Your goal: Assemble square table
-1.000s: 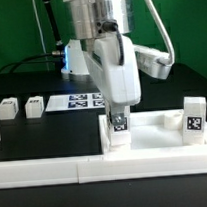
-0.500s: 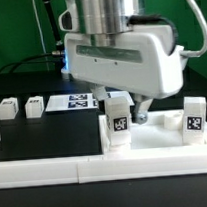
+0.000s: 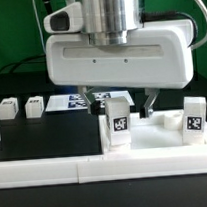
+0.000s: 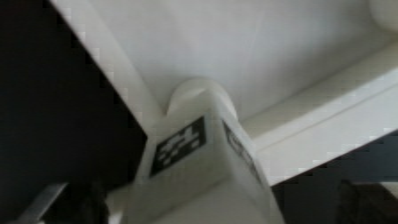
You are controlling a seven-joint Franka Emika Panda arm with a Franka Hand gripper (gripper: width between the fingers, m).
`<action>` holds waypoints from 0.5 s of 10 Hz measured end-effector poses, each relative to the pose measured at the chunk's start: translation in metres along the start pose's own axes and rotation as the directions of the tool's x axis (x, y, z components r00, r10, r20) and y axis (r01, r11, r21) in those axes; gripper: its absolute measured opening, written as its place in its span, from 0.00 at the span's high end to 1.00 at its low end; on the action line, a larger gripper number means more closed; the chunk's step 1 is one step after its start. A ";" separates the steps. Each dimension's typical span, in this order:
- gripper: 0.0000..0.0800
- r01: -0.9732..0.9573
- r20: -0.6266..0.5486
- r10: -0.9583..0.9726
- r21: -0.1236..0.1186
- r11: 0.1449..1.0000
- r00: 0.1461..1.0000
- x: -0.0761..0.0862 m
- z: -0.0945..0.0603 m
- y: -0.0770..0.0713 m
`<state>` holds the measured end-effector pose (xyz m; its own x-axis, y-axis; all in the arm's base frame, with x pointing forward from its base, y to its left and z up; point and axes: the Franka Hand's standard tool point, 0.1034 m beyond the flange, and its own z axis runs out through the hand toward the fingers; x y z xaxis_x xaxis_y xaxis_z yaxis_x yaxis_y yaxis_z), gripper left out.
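Observation:
The white square panel (image 3: 159, 140) lies flat on the exterior view's right. A white tagged leg (image 3: 119, 123) stands upright on its near left corner; the wrist view shows it close up (image 4: 196, 150). A second leg (image 3: 195, 118) stands at the panel's right. Two more small legs (image 3: 8, 108) (image 3: 34, 106) sit on the black table at the left. My gripper (image 3: 118, 100) hangs just above the standing leg, its fingers (image 3: 149, 103) spread wide to either side and not touching it. It is open and empty. In the wrist view the gripper (image 4: 210, 208) straddles the leg.
The marker board (image 3: 76, 100) lies flat behind the leg, partly hidden by the gripper. A long low white rail (image 3: 51, 171) runs along the table's front edge. A black mat (image 3: 49, 135) covers the left half.
The gripper has turned about its vertical axis, from narrow side to broad side facing the camera. Its fingers have opened off the leg and risen. The leg stays upright in place.

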<state>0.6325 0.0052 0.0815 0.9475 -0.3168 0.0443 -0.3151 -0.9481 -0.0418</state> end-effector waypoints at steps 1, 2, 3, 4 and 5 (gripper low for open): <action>0.19 0.137 -0.017 -0.138 -0.005 0.990 0.990 0.003 0.000 0.000; 0.19 0.221 -0.031 -0.222 -0.011 0.975 0.975 0.004 -0.002 -0.001; 0.19 0.242 -0.029 -0.242 -0.013 0.970 0.970 0.004 -0.001 0.001; 0.31 0.226 -0.029 -0.226 -0.011 0.974 0.974 0.004 -0.001 0.001; 0.31 0.208 -0.029 -0.208 -0.010 0.978 0.978 0.004 -0.001 0.001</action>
<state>0.6362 0.0034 0.0823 0.9903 -0.1135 0.0806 -0.1122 -0.9935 -0.0213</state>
